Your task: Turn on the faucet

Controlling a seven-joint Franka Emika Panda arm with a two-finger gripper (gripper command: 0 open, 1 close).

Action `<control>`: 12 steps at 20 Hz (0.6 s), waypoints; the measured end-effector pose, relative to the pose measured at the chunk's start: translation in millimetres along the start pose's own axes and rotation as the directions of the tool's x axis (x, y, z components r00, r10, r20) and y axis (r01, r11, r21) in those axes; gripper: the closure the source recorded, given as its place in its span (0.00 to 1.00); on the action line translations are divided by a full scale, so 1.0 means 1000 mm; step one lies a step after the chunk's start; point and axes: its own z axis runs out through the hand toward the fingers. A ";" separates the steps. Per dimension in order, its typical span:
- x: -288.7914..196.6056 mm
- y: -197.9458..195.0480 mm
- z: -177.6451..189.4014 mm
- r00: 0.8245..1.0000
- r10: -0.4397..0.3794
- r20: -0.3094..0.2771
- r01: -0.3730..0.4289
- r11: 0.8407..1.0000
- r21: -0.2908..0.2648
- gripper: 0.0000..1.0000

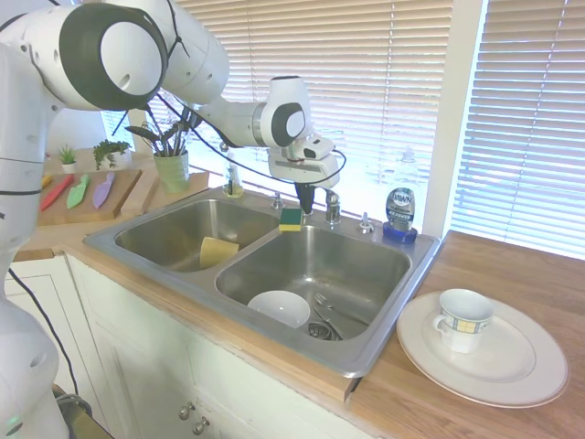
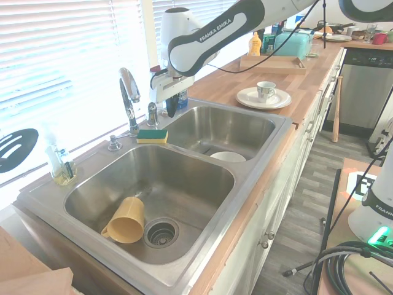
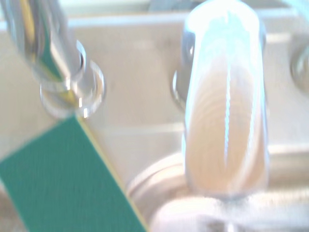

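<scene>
The faucet's tall chrome gooseneck spout (image 2: 128,92) rises from the sink's back rim. Its small lever handle (image 2: 152,114) stands on a short base just beside the spout. My gripper (image 2: 171,109) hangs point-down right next to that handle, on the side away from the spout, and its dark fingers look shut with nothing in them. From the other side, the gripper (image 1: 307,203) sits just left of the handle (image 1: 332,207), and the arm hides the spout. The wrist view shows the handle (image 3: 224,121) large and blurred, with the spout's base (image 3: 63,63) beside it.
A green-and-yellow sponge (image 2: 152,136) lies on the rim in front of the faucet. A yellow cup (image 2: 126,220) lies in one basin and a white bowl (image 1: 279,308) in the other. A blue dish-soap bottle (image 1: 399,212) and a plate with a mug (image 1: 484,347) are nearby.
</scene>
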 end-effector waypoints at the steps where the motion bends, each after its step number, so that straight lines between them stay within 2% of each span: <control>1: 0.001 -0.003 0.001 1.000 0.000 -0.008 0.000 1.000 0.009 1.00; 7: 0.007 -0.015 -0.002 0.992 0.046 -0.120 -0.034 0.994 0.104 1.00; 12: 0.000 -0.021 -0.003 0.982 0.065 -0.177 -0.041 0.990 0.137 1.00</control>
